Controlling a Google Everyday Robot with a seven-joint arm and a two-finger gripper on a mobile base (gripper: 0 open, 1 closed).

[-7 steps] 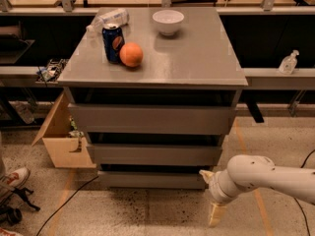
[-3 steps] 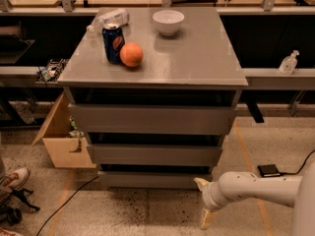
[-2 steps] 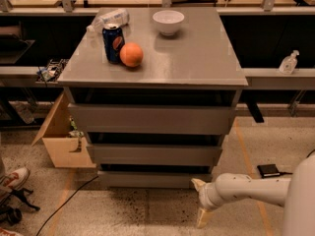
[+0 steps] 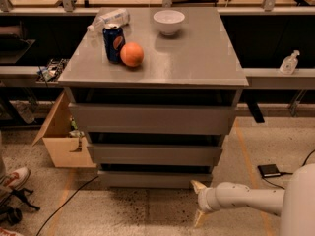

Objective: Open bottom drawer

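The grey cabinet [image 4: 152, 77] has three stacked drawer fronts. The bottom drawer [image 4: 155, 179] is the narrowest and shortest, just above the floor, and its front sits flush and closed. My gripper [image 4: 199, 203] hangs low at the end of the white arm [image 4: 246, 200], just in front of and below the drawer's right end. Its two pale fingers [image 4: 198, 186] are spread apart, one above the other, with nothing between them. The upper fingertip is close to the drawer's lower right corner; I cannot tell if it touches.
On the cabinet top stand a blue can [image 4: 113, 42], an orange [image 4: 132, 54], a white bowl [image 4: 169, 21] and a lying plastic bottle [image 4: 109, 19]. A cardboard box [image 4: 61, 136] stands left of the cabinet. A small black device [image 4: 269, 170] and cables lie on the floor.
The arm has moved left and lower, bringing the gripper from right of the cabinet to the bottom drawer's right end. All drawers are still shut.
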